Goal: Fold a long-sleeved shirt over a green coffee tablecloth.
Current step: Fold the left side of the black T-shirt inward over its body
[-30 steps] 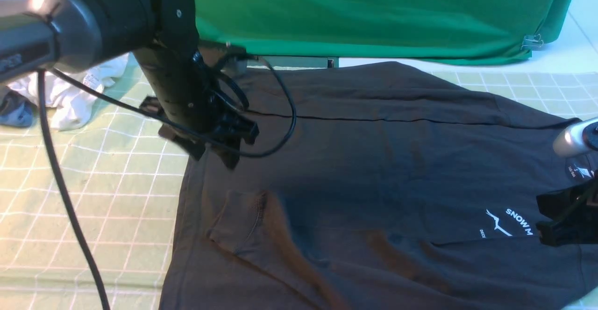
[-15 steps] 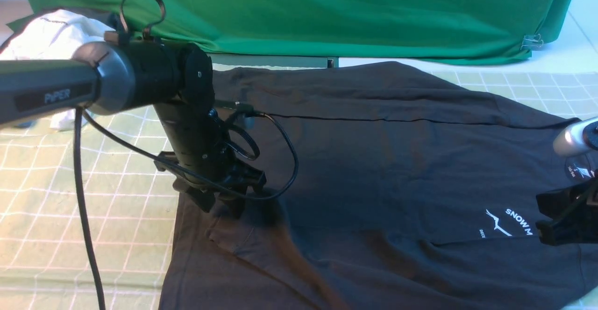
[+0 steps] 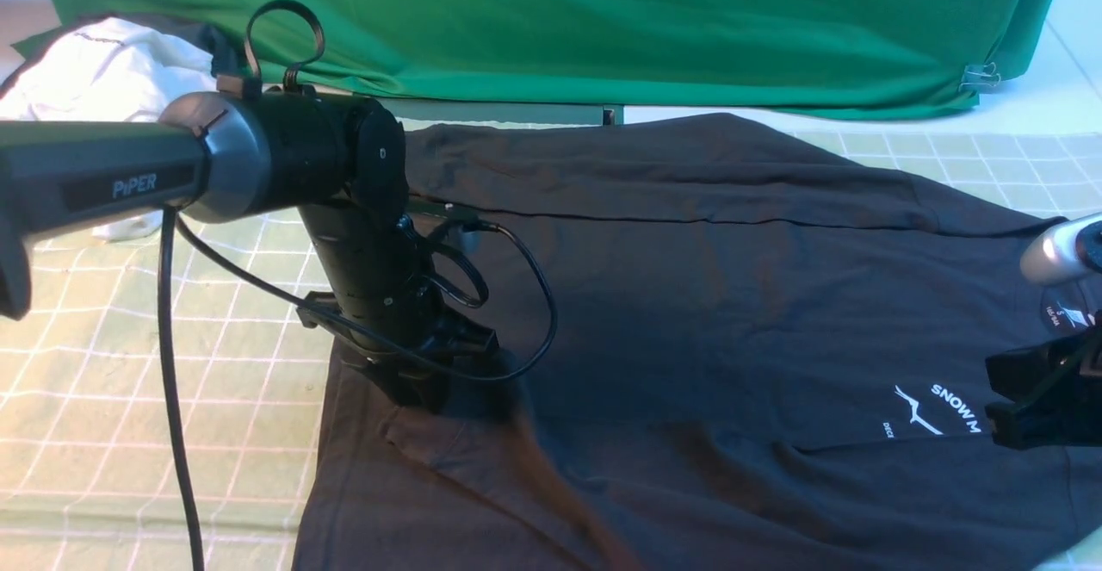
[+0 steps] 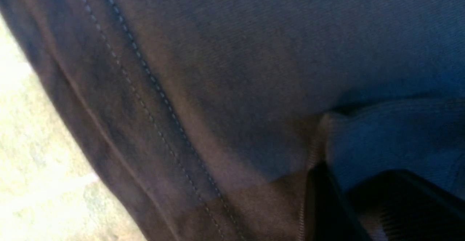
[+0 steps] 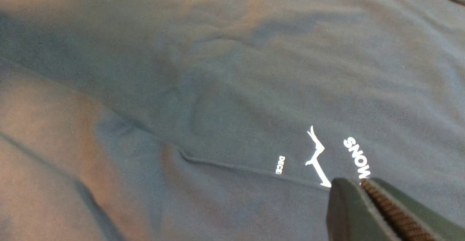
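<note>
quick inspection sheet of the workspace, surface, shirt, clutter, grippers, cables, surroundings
surface: pale green gridded tablecloth, seen around the shirt
job's things: black long-sleeved shirt spread out, creased, white chest print showing
clutter: white garment behind the left arm
left gripper: down at the sleeve cuff, grip unclear
right gripper: over the shirt near the print, fingers close together, no cloth seen between them
cables: black cable loops off the left arm
surroundings: deep green fabric hangs behind, binder clip at its edge
spills: nothing seen
</note>
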Controlling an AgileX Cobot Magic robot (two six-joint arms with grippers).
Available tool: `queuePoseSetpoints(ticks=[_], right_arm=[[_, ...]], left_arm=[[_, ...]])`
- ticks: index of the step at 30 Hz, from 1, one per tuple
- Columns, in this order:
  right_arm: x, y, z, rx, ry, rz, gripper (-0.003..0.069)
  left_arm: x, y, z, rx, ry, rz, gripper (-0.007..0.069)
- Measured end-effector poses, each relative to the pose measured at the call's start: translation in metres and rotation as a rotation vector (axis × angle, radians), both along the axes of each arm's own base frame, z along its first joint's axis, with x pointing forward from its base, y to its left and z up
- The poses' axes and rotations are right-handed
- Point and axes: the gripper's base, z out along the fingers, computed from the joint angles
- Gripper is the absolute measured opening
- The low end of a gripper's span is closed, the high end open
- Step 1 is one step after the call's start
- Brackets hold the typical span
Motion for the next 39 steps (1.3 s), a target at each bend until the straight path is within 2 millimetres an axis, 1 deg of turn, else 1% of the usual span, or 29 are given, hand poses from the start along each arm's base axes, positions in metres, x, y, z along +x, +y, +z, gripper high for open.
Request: queuePoseSetpoints(ticks=[3, 4, 6, 8, 9, 11, 12, 15, 20, 21, 23, 26, 29, 31, 33, 36, 39], right_arm=[[0.0, 0.0, 0.0, 0.0, 0.0, 0.0, 0.0089], [0.0, 0.0, 0.0, 0.001, 0.0, 0.0, 0.009], [0.0, 0.0, 0.0, 0.001, 0.0, 0.0, 0.0092], [0.0, 0.0, 0.0, 0.002, 0.0, -0.001, 0.0094], [0.0, 0.0, 0.0, 0.002, 0.0, -0.001, 0.0094], [0.0, 0.0, 0.0, 0.002, 0.0, -0.001, 0.0099], [0.0, 0.0, 0.0, 0.002, 0.0, -0.001, 0.0099], [0.0, 0.0, 0.0, 0.002, 0.0, -0.001, 0.0102], [0.0, 0.0, 0.0, 0.002, -0.005, -0.002, 0.0102], [0.0, 0.0, 0.001, 0.002, -0.008, -0.003, 0.0102], [0.001, 0.0, 0.001, 0.002, -0.009, -0.004, 0.0103], [0.001, 0.0, 0.001, 0.002, -0.01, -0.004, 0.0107], [0.001, 0.0, 0.001, 0.002, -0.01, -0.004, 0.0112], [0.001, 0.0, 0.001, 0.002, -0.011, -0.005, 0.0114], [0.001, 0.0, 0.001, 0.002, -0.012, -0.005, 0.0118], [0.001, 0.0, 0.001, 0.002, -0.014, -0.006, 0.0122], [0.001, 0.0, 0.001, 0.002, -0.014, -0.006, 0.0123]], left_arm=[[0.0, 0.0, 0.001, -0.005, -0.012, -0.031, 0.007], [0.001, -0.001, 0.003, -0.016, -0.024, -0.042, 0.0026], [0.001, -0.003, 0.009, -0.039, -0.051, -0.055, -0.0016], [0.0, -0.003, 0.021, -0.055, -0.089, -0.062, -0.0034], [0.0, -0.003, 0.023, -0.057, -0.099, -0.064, -0.0036], [-0.002, -0.002, 0.044, -0.072, -0.154, -0.066, -0.0043], [-0.002, -0.002, 0.048, -0.074, -0.163, -0.064, -0.0043], [-0.004, -0.001, 0.073, -0.088, -0.231, -0.064, -0.0043], [-0.001, -0.001, 0.102, -0.092, -0.313, -0.075, -0.0043], [0.002, 0.0, 0.115, -0.091, -0.352, -0.08, -0.0043], [0.005, 0.0, 0.132, -0.089, -0.407, -0.087, -0.0043], [0.011, 0.001, 0.167, -0.078, -0.524, -0.096, -0.0043], [0.012, 0.003, 0.185, -0.07, -0.586, -0.1, -0.0043], [0.012, 0.003, 0.19, -0.067, -0.601, -0.1, -0.0043], [0.014, 0.004, 0.187, -0.054, -0.596, -0.099, -0.0043], [0.026, 0.006, 0.171, -0.028, -0.581, -0.085, -0.0043], [0.047, 0.011, 0.144, 0.003, -0.573, -0.058, -0.0042]])
